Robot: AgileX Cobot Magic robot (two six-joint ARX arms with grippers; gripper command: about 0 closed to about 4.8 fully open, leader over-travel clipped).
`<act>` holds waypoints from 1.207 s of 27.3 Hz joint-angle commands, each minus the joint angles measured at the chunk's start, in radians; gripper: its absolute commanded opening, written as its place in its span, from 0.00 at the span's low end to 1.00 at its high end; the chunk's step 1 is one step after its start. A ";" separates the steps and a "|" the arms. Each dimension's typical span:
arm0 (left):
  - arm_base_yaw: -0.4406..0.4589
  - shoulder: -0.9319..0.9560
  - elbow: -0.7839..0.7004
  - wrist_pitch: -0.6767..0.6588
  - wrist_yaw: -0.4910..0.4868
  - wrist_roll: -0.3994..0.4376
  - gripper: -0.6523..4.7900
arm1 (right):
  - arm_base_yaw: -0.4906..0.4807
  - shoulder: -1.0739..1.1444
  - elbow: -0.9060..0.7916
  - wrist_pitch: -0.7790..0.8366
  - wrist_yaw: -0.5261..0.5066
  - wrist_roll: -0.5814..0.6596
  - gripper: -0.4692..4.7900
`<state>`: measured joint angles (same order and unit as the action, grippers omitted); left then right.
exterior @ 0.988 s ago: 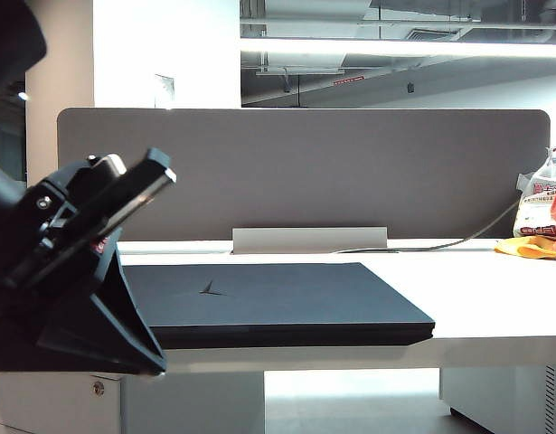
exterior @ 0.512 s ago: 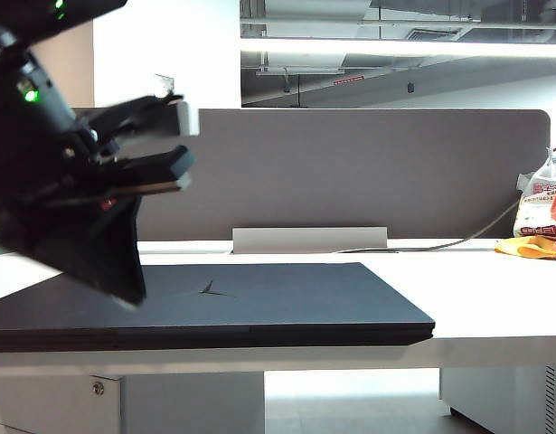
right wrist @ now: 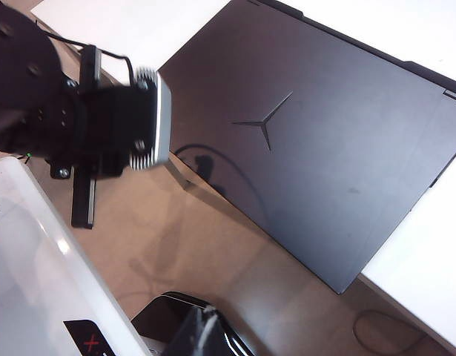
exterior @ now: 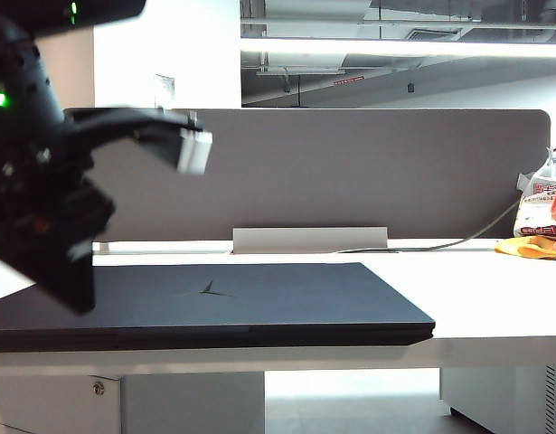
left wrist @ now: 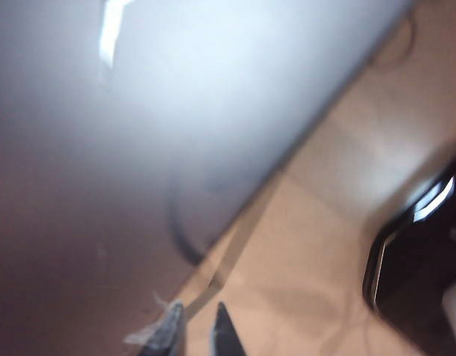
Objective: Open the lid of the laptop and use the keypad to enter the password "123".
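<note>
A grey divider board [exterior: 350, 172] is backing the white counter [exterior: 494, 307]. The left claw [left wrist: 192, 334], jaws only narrowly apart and empty, has swung up and is hanging above the closed laptop [exterior: 259, 303], whose lid [right wrist: 316, 141] is lying flat below it. The right claw [right wrist: 209, 337] is held closed, high up off the laptop's front edge. Opening is not yet begun.

The laptop [exterior: 259, 303] was matte navy-black, its closed lid [right wrist: 324, 141] bearing a darker Y-shaped emblem [right wrist: 266, 122]. The desk [exterior: 494, 298] was white, the divider board [exterior: 368, 172] grey. Near the desk's right edge lay an orange-yellow cloth [exterior: 531, 246].
</note>
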<state>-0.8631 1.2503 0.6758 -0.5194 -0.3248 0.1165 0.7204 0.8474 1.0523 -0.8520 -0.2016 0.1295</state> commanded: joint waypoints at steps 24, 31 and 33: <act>-0.137 0.203 0.101 0.045 -0.109 0.295 0.41 | 0.001 0.003 0.002 0.010 0.002 -0.003 0.08; -0.143 0.325 0.161 0.043 -0.109 0.295 0.41 | 0.001 0.003 0.002 0.009 0.002 -0.003 0.08; -0.143 0.339 0.167 0.047 -0.109 0.295 0.41 | 0.001 0.003 0.002 0.010 0.002 -0.003 0.08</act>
<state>-1.0061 1.5787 0.8463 -0.4587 -0.4641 0.4141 0.7204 0.8524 1.0523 -0.8524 -0.2016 0.1295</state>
